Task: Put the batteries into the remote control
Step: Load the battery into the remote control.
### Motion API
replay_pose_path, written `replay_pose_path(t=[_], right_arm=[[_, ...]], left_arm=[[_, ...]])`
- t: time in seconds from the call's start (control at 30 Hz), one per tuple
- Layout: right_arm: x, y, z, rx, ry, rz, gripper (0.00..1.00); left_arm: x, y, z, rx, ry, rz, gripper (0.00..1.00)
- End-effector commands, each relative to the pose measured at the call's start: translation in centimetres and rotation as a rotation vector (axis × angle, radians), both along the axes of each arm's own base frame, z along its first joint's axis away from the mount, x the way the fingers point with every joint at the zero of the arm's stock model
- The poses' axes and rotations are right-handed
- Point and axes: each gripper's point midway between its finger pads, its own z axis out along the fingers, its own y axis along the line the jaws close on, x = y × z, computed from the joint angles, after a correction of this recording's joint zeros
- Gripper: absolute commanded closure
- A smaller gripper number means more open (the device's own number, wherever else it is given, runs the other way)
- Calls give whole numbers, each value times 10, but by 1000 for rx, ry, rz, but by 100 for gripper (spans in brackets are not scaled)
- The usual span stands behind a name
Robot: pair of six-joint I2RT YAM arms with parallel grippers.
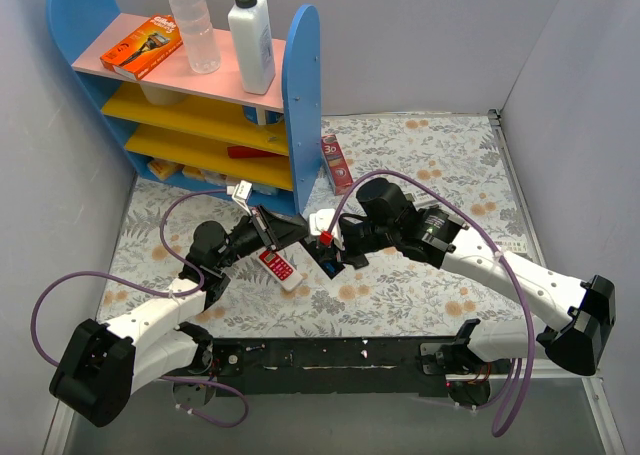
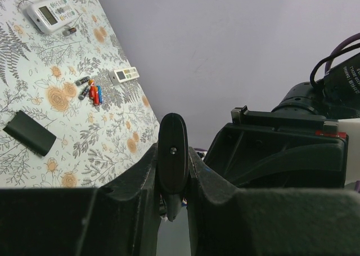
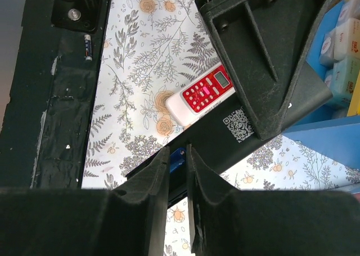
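Note:
My left gripper is shut on the slim black remote control and holds it above the table; in the left wrist view the remote shows end-on between the jaws. My right gripper is shut on a blue battery, pressed against the remote's back, which bears a QR sticker. In the top view the right gripper meets the remote at mid-table. Several loose batteries, red, blue and dark, lie on the cloth. A black battery cover lies apart from them.
A red-and-white remote lies under the grippers, also in the right wrist view. Two white remotes lie on the cloth. One battery rests on the black base rail. A blue-and-yellow shelf stands at back left.

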Motion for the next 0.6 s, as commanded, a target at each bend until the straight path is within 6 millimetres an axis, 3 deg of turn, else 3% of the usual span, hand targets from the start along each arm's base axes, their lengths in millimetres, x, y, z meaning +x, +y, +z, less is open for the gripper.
replay_pose_path(t=[0.0,0.57], right_arm=[[-1,0,10,19,-4,19,77],[-15,-18,-35,-44,90,-20,79]], left_arm=[[2,1,27,-39,-67,11,100],[-2,10,67,-178,-114,42,100]])
